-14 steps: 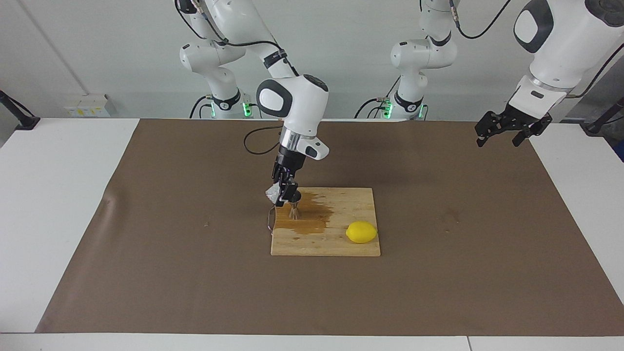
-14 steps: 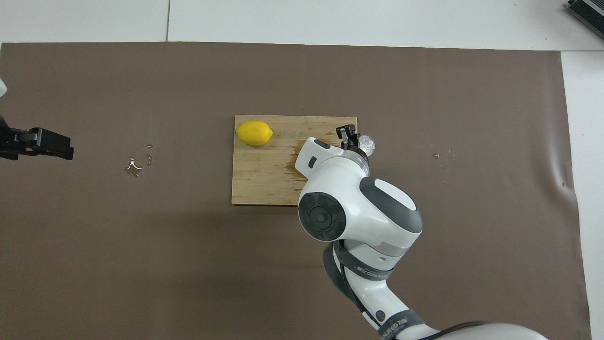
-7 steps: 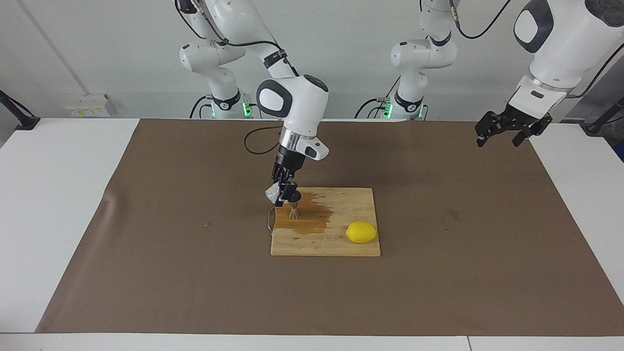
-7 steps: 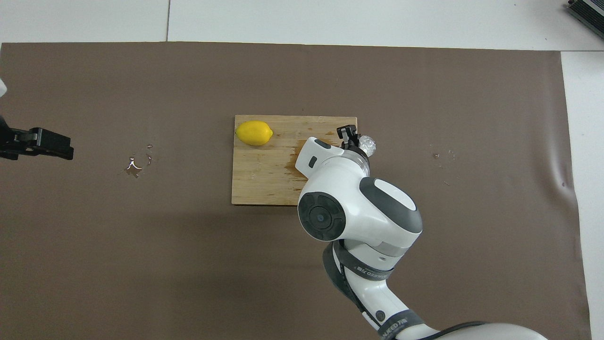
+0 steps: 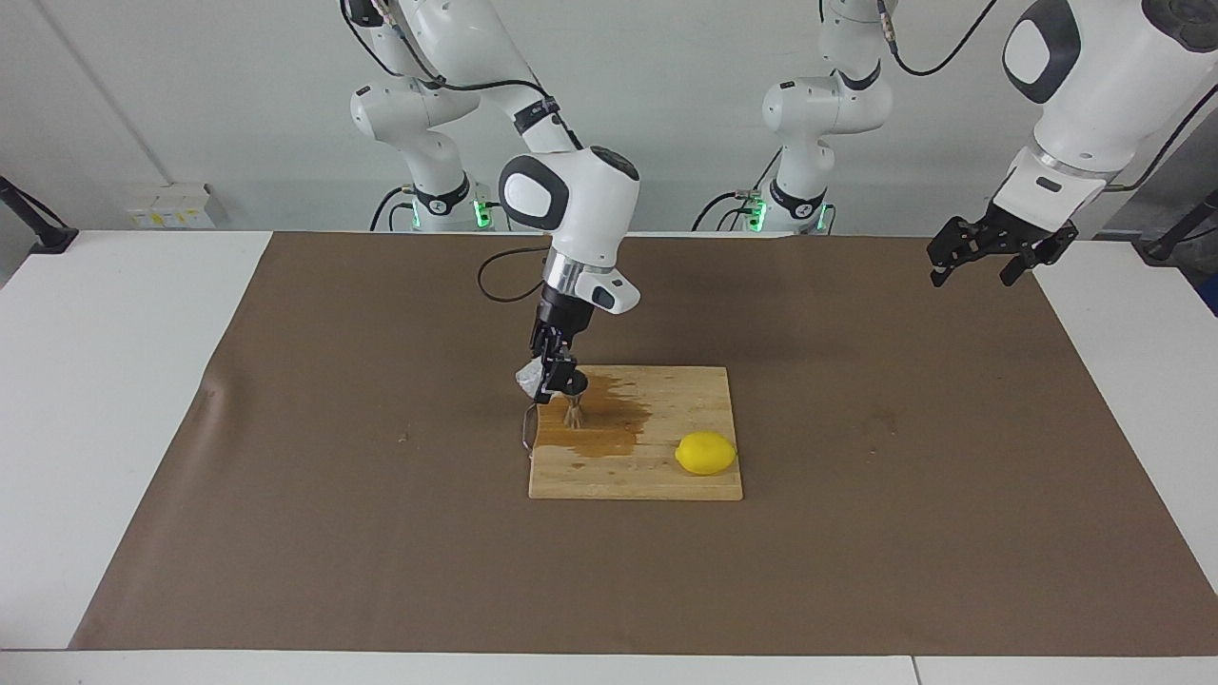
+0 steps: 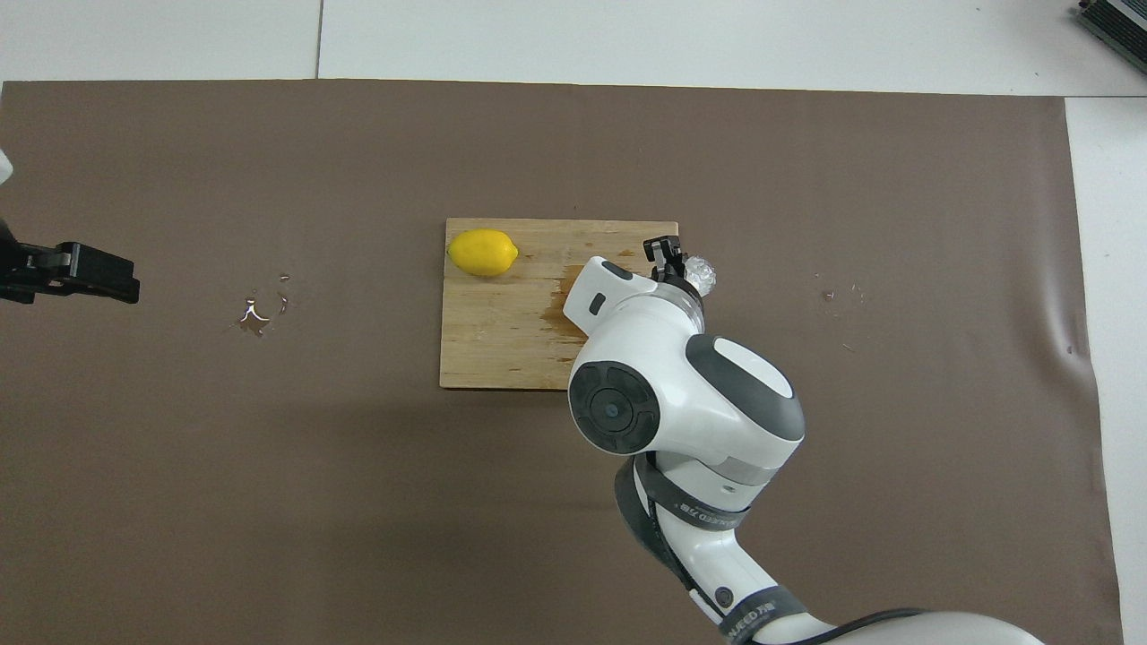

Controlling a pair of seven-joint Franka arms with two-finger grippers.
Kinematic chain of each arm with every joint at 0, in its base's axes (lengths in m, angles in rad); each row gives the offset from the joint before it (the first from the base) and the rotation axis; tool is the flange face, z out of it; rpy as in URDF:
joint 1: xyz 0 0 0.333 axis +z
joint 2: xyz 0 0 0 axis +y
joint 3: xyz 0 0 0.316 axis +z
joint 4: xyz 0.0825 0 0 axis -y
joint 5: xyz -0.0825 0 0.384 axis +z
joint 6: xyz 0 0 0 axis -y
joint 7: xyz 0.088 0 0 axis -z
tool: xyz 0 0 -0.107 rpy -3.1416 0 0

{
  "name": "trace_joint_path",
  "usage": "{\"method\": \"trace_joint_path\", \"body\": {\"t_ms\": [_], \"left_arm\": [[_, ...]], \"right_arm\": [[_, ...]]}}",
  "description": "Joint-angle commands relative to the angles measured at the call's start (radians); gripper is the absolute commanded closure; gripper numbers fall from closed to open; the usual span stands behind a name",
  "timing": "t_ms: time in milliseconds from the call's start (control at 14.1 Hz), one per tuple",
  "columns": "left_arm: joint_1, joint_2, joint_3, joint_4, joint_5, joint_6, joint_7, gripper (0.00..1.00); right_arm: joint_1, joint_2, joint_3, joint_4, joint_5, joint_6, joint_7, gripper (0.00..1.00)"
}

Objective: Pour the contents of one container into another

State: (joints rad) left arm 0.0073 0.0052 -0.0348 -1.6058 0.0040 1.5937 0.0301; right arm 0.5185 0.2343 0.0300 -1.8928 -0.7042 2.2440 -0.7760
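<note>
My right gripper (image 5: pixel 557 381) is shut on the small whitish crinkled cup (image 5: pixel 526 378) and holds it tilted just above the steel jigger (image 5: pixel 575 414). The jigger stands upright on the wooden cutting board (image 5: pixel 666 480), near the board's edge toward the right arm's end. In the overhead view the cup (image 6: pixel 700 273) shows beside the right gripper (image 6: pixel 668 255), and the arm hides the jigger. My left gripper (image 5: pixel 972 274) is open and empty. It waits raised over the mat's corner at the left arm's end and also shows in the overhead view (image 6: pixel 99 276).
A dark wet stain (image 5: pixel 609 419) spreads over the board around the jigger. A yellow lemon (image 5: pixel 705 453) lies on the board toward the left arm's end, also in the overhead view (image 6: pixel 483 252). Small wet spots (image 6: pixel 254 315) lie on the brown mat (image 6: pixel 269 493).
My right gripper with the cup has shifted only very slightly over the jigger. The left arm has not moved.
</note>
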Motion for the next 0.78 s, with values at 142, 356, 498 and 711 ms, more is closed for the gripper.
{"method": "trace_joint_path", "body": {"t_ms": [142,356,498,711], "left_arm": [[-0.006,-0.03,0.007,-0.031,0.007,-0.006,0.001,0.0],[-0.006,-0.028,0.007,-0.031,0.007,-0.006,0.001,0.0],[-0.006,-0.03,0.007,-0.031,0.007,-0.006,0.002,0.0],[-0.006,-0.03,0.007,-0.031,0.007,-0.006,0.001,0.0]], "right_arm": [[-0.04,-0.021,0.004,0.012,0.14,0.002,0.001,0.7],[-0.046,-0.029,0.004,0.012,0.189,0.003,0.0,0.7],[-0.06,-0.035,0.004,0.012,0.218,0.003,0.0,0.7],[-0.069,-0.036,0.004,0.012,0.271,0.005,-0.002,0.69]]}}
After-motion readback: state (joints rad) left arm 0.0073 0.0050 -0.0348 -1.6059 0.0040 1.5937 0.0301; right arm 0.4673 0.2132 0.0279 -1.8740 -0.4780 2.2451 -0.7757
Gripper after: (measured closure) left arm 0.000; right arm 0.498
